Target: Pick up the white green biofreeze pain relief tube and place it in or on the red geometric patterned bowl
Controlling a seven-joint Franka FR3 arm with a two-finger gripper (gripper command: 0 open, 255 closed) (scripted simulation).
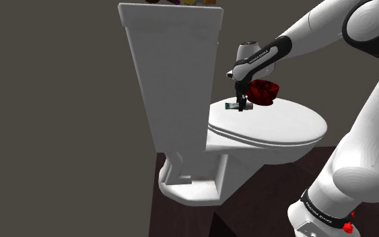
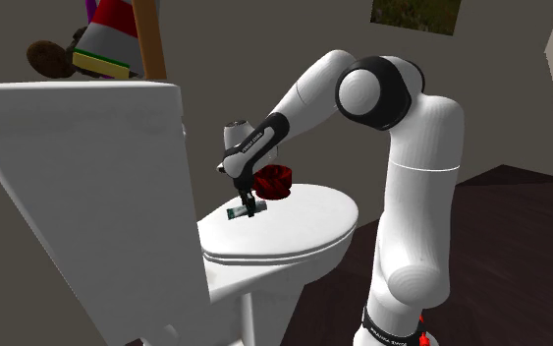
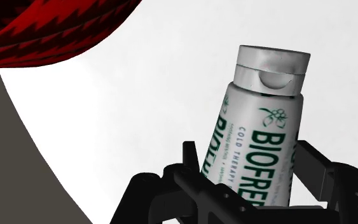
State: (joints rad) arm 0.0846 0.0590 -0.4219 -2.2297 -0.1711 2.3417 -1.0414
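The white tube with green Biofreeze lettering [image 3: 263,121] lies low over the closed white toilet lid [image 1: 282,124], its flip cap pointing away from the hand. My black gripper [image 3: 254,184] comes straight down on it, and the fingers press against both sides of the tube's body. From the shoulder the gripper [image 1: 242,106] covers only the middle of the tube [image 1: 232,106]; across the room the tube [image 2: 237,212] sticks out sideways from the gripper [image 2: 250,208]. The red bowl with a dark zigzag pattern [image 1: 265,92] [image 2: 276,182] [image 3: 50,32] stands on the lid just behind the hand.
The tall white cistern [image 1: 174,74] [image 2: 78,197] rises close beside the tube, with several colourful things [image 2: 107,44] on top. The lid's rounded edge drops off to a dark floor [image 1: 181,215]. My own arm and stand occupy the shoulder view's right.
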